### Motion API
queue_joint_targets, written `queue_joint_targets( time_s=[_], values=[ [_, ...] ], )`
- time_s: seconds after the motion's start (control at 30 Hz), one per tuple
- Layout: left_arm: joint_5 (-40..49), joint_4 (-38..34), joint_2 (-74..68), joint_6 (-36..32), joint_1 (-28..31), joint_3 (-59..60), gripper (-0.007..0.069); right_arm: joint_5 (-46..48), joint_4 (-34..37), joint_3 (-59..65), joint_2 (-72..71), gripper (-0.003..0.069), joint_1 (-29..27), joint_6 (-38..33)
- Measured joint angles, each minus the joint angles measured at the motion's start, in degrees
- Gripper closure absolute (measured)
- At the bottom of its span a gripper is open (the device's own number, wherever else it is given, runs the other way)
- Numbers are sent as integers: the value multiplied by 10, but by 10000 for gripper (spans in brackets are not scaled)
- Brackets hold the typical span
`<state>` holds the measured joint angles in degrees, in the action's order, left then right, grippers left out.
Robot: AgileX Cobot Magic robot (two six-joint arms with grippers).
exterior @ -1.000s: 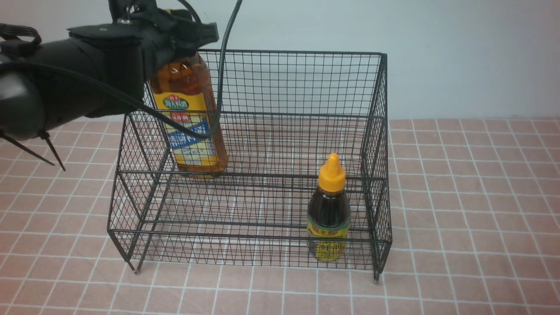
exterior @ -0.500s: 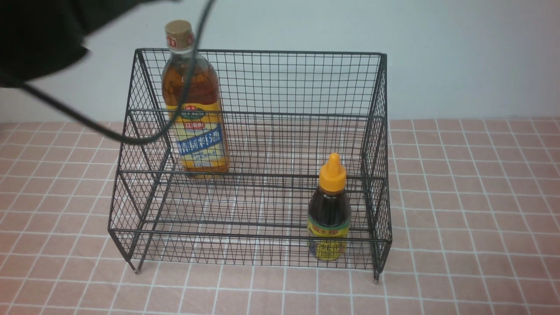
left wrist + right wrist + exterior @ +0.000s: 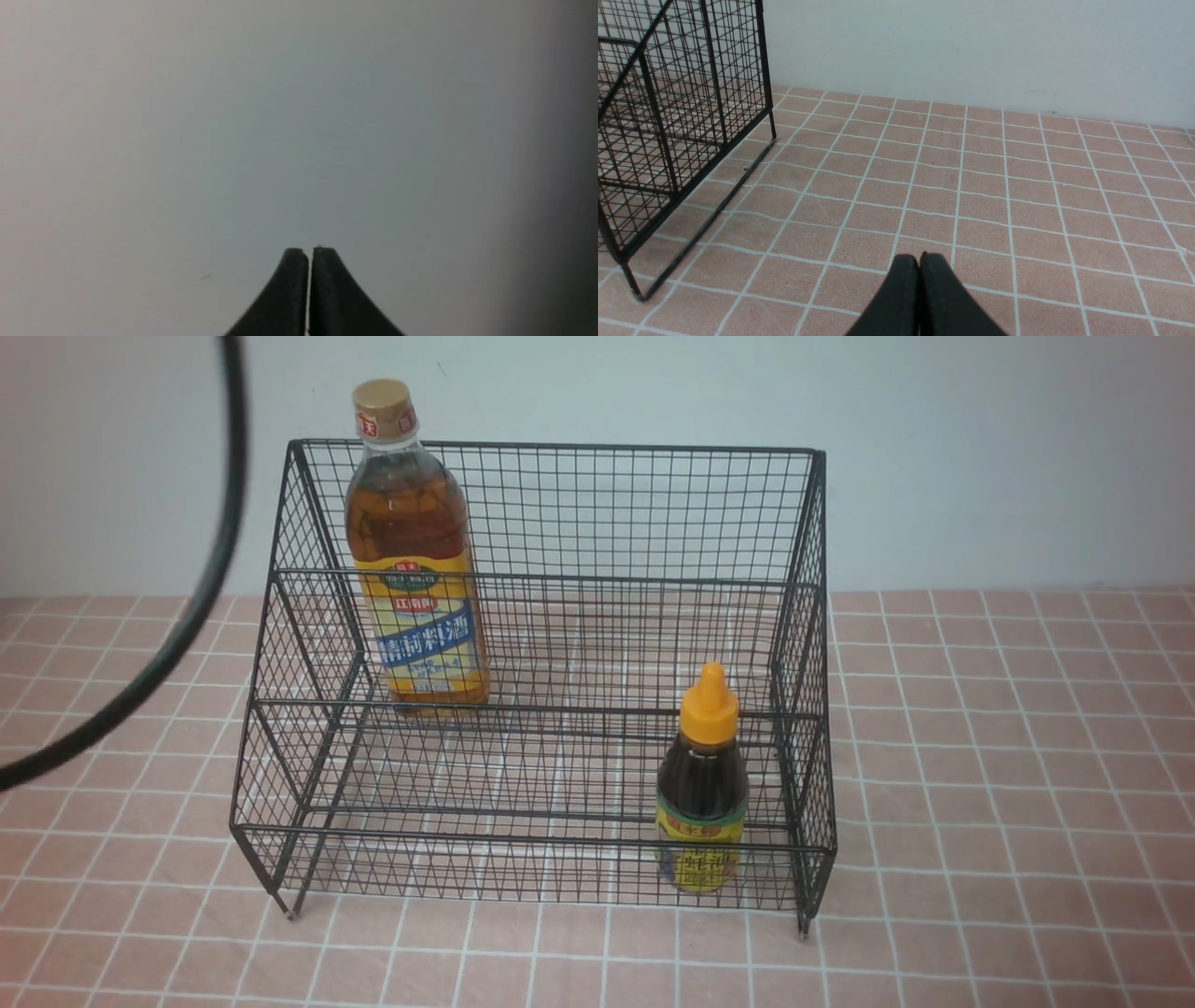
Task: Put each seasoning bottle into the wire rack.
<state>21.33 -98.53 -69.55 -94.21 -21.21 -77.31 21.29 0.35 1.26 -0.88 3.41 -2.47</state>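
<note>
The amber bottle (image 3: pixel 415 551) stands straighter, freed by the left gripper (image 3: pixel 310 248), now pressed together like the right gripper (image 3: pixel 920 255). It occupies the wire rack's (image 3: pixel 560 709) back-left corner, probably for height; the dark bottle (image 3: pixel 702 784), the front-right.

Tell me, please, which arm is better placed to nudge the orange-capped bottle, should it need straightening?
Probably the right: the orange-capped bottle stands toward the right end of the wire rack, and the right fingers are empty.
</note>
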Motion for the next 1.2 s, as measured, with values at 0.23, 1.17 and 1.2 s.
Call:
queue_joint_targets(
  time_s=[0.23, 1.17, 1.2],
  values=[
    [277, 225, 11, 256, -1, -3, 631, 0, 0, 0, 0, 673, 0, 11],
    [311, 874, 253, 848, -1, 89, 631, 0, 0, 0, 0, 673, 0, 15],
    [311, 874, 262, 849, -1, 96, 631, 0, 0, 0, 0, 673, 0, 15]
  ],
)
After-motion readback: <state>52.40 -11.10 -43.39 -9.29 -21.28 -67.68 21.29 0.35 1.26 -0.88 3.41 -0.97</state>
